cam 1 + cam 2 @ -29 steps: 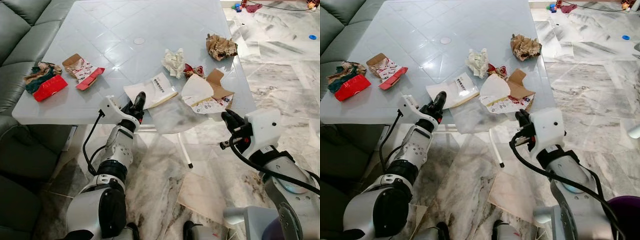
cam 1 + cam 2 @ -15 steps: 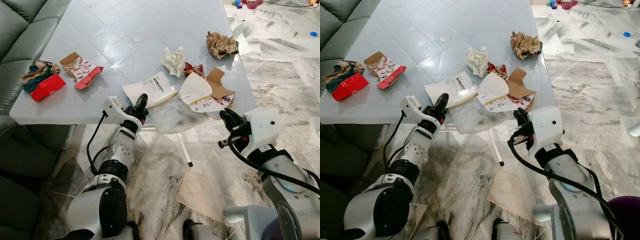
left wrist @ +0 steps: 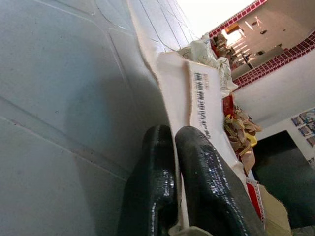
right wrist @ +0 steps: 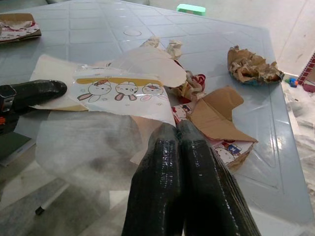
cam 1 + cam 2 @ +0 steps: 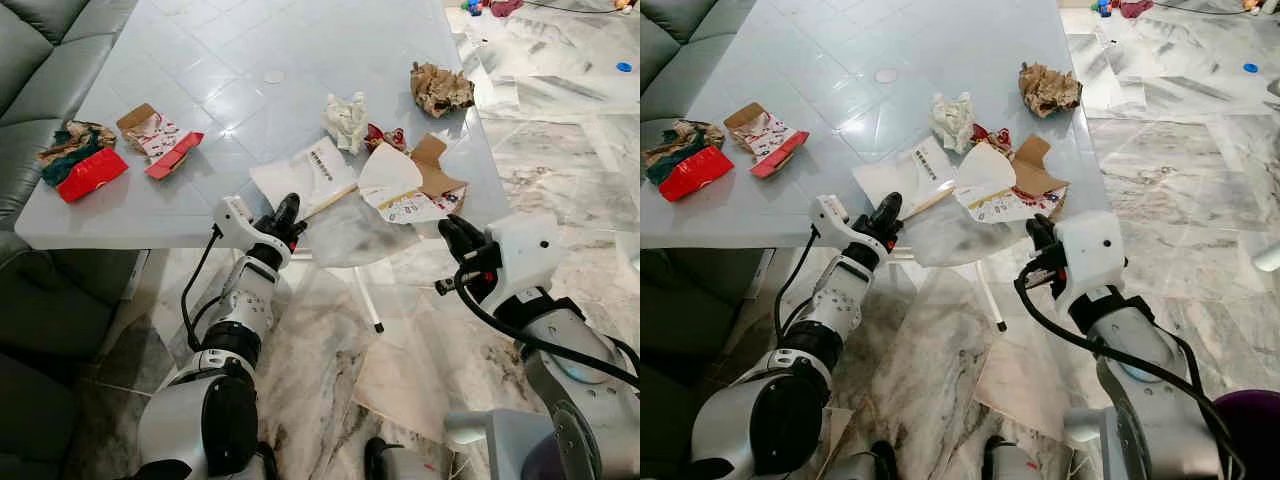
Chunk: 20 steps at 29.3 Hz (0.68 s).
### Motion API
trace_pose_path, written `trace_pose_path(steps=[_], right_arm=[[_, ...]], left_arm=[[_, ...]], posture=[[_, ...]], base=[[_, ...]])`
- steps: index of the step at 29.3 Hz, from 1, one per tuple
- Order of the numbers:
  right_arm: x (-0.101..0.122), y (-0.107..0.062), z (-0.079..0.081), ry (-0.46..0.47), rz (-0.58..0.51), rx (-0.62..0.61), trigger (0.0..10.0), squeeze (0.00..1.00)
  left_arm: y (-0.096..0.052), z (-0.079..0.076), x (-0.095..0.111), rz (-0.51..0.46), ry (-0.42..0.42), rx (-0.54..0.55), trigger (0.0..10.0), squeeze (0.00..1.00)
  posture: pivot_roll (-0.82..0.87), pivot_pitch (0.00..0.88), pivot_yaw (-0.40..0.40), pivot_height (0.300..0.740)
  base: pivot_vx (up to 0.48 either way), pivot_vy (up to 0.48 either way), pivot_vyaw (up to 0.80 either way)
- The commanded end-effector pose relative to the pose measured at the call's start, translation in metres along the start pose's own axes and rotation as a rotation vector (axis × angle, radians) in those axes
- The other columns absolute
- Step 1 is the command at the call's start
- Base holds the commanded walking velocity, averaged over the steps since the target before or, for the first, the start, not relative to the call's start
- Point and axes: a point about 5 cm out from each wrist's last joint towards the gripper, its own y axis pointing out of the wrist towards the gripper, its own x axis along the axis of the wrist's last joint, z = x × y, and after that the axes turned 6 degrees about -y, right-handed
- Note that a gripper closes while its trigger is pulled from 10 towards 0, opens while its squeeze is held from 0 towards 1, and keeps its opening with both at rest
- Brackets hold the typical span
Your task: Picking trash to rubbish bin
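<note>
Both grippers clenched: left gripper (image 5: 287,212) pinches the white paper (image 5: 308,175), right gripper (image 5: 452,232) empty.

Two red cartons (image 5: 97,175) (image 5: 163,139) — two crumpled wads (image 5: 347,121) (image 5: 440,89), one envelope (image 5: 305,176).

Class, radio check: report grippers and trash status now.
Left gripper shut, at the table edge by the white paper. Right gripper shut, above the edge. Only the white paper held, in the left; trash on the table.
</note>
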Motion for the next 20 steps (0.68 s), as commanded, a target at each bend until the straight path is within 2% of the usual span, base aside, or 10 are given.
trace_pose_path(steps=[1, 8, 9, 10, 11, 12, 14, 15, 19, 20], right_arm=[[-0.001, 0.001, 0.002, 0.005, -0.004, 0.006, 10.0, 0.00], [-0.001, 0.005, 0.004, 0.013, -0.013, 0.011, 10.0, 0.00], [-0.001, 0.008, 0.005, 0.017, -0.019, 0.011, 10.0, 0.00], [-0.001, 0.009, 0.005, 0.019, -0.023, 0.011, 10.0, 0.00], [0.000, 0.012, 0.006, 0.023, -0.030, 0.008, 10.0, 0.00], [0.000, 0.014, 0.006, 0.026, -0.033, 0.006, 10.0, 0.00], [-0.001, 0.015, 0.006, 0.028, -0.036, 0.005, 10.0, 0.00], [-0.001, 0.019, 0.007, 0.033, -0.043, 0.002, 10.0, 0.00], [-0.001, 0.026, 0.008, 0.046, -0.060, -0.009, 10.0, 0.00], [-0.002, 0.030, 0.008, 0.050, -0.065, -0.013, 10.0, 0.00]], left_arm=[[0.000, 0.001, 0.001, -0.007, 0.006, 0.001, 0.0, 0.00], [0.000, -0.001, 0.012, -0.056, 0.102, 0.001, 0.0, 0.00], [0.000, -0.002, 0.019, -0.084, 0.198, 0.014, 0.0, 0.00], [-0.001, -0.002, 0.022, -0.104, 0.240, 0.025, 0.0, 0.00], [-0.002, -0.002, 0.031, -0.148, 0.321, 0.053, 0.0, 0.00], [-0.004, -0.003, 0.036, -0.167, 0.365, 0.055, 0.0, 0.00], [-0.005, -0.004, 0.038, -0.178, 0.394, 0.054, 0.0, 0.00], [-0.008, -0.008, 0.046, -0.209, 0.481, 0.039, 0.0, 0.00], [-0.020, -0.016, 0.057, -0.267, 0.610, 0.020, 0.0, 0.00], [-0.024, -0.018, 0.060, -0.278, 0.664, 0.020, 0.0, 0.00]], posture=[[-0.30, 0.209, 0.022, 0.740], [-0.28, 0.195, 0.026, 0.740], [-0.26, 0.188, 0.029, 0.740], [-0.26, 0.188, 0.029, 0.740], [-0.25, 0.183, 0.032, 0.740], [-0.23, 0.178, 0.035, 0.740], [-0.23, 0.176, 0.036, 0.740], [-0.21, 0.168, 0.040, 0.740], [-0.17, 0.157, 0.046, 0.740], [-0.14, 0.144, 0.053, 0.740]], base=[[0.000, 0.000, 0.00], [0.000, 0.000, 0.00], [0.000, 0.000, 0.00], [0.000, 0.000, 0.00], [0.000, 0.000, 0.00], [0.000, 0.000, 0.00], [0.000, 0.000, 0.00], [0.000, 0.000, 0.00], [0.000, 0.000, 0.00], [0.000, 0.000, 0.00]])
